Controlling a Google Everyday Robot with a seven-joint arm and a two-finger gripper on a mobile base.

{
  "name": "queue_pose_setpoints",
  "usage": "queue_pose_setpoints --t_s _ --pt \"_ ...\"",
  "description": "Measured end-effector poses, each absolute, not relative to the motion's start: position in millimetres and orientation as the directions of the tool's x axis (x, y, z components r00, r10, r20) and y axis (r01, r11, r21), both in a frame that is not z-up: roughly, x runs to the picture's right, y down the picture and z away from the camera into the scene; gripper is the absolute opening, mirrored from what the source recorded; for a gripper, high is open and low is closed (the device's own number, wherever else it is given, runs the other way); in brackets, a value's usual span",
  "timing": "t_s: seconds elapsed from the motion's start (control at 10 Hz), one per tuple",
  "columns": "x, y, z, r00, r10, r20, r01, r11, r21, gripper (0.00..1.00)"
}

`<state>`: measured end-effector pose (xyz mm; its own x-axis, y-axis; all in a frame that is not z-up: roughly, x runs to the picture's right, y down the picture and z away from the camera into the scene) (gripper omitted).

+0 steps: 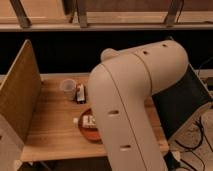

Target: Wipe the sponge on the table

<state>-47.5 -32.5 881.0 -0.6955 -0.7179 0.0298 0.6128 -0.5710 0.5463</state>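
The sponge [76, 120] is out of sight. My bulky white arm [135, 100] fills the middle of the camera view and covers the table's right half. My gripper is hidden somewhere behind or below the arm, so it does not show.
A clear cup [67, 88] stands at the table's back, with a small dark and white object [80, 93] beside it. A red dish [88, 128] holding something pale is partly under the arm. A tan upright panel [17, 95] walls the left side.
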Motion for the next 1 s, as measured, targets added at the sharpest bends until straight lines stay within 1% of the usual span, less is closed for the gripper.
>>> queue_pose_setpoints --t_s 0.4,0.8,1.0 --pt "-49.4 -29.9 882.9 -0.692 -0.721 0.025 0.61 -0.566 0.555 0.8" --pt "-60.7 6.3 915.9 -0.675 -0.736 0.042 0.584 -0.499 0.641 0.8" --pt "-54.1 21.3 938.0 -0.693 -0.715 0.09 0.582 -0.48 0.657 0.8"
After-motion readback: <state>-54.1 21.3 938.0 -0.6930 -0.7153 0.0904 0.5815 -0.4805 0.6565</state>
